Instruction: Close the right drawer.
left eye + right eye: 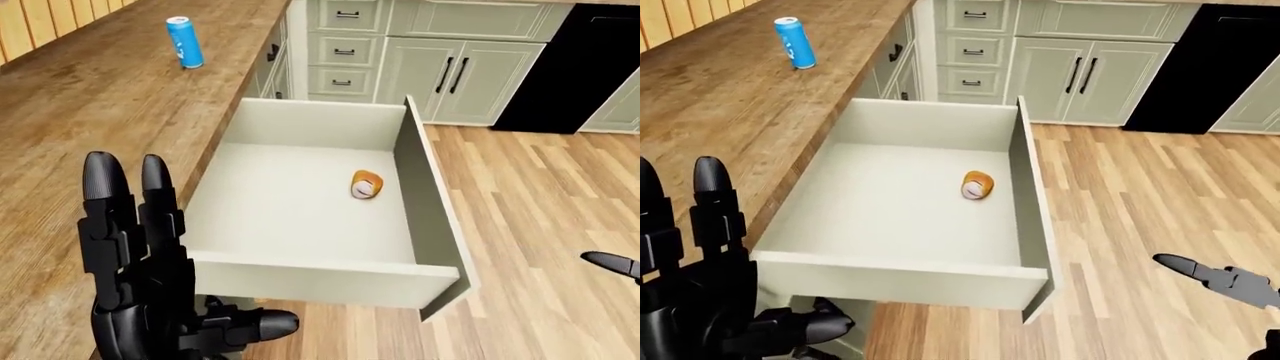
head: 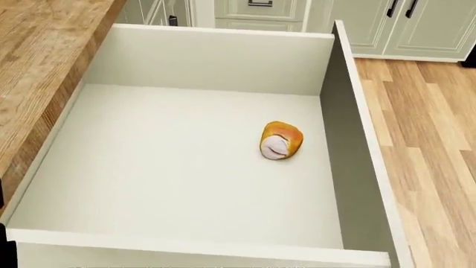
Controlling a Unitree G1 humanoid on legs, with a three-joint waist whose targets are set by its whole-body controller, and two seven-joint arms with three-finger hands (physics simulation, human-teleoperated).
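My left robot hand point(image 1: 150, 292) is up at the bottom left of the left-eye view, two fingers point(image 1: 105, 195) pointing straight up, thumb point(image 1: 255, 324) sticking out to the right, spread apart and gripping nothing. It sits over the near edge of the wooden worktop point(image 1: 120, 112), just left of the drawer's near corner; can't tell if it touches either.

My right robot hand point(image 1: 1225, 279) only pokes in at the right edge of the right-eye view, low over the wood floor point(image 1: 1140, 210), well apart from the drawer. Only a bit of it shows, so I cannot tell whether those fingers are apart or together.

The right drawer point(image 1: 300, 271) is pulled far out from under the worktop, wide open, white inside. Its front panel point(image 1: 428, 217) runs along the right side in all views. In the head view the drawer fills nearly the whole picture.

Inside lies one small round orange-and-white item point(image 2: 280, 140), looks like a bread roll or pastry, right of centre on the drawer bottom, near the front panel but not touching it.

Blue can point(image 1: 184, 42) stands upright on the worktop at top left, well apart from the drawer.

Pale green cabinets point(image 1: 440, 67) with dark handles run across the top, and a black appliance point(image 1: 570, 67) sits at top right.
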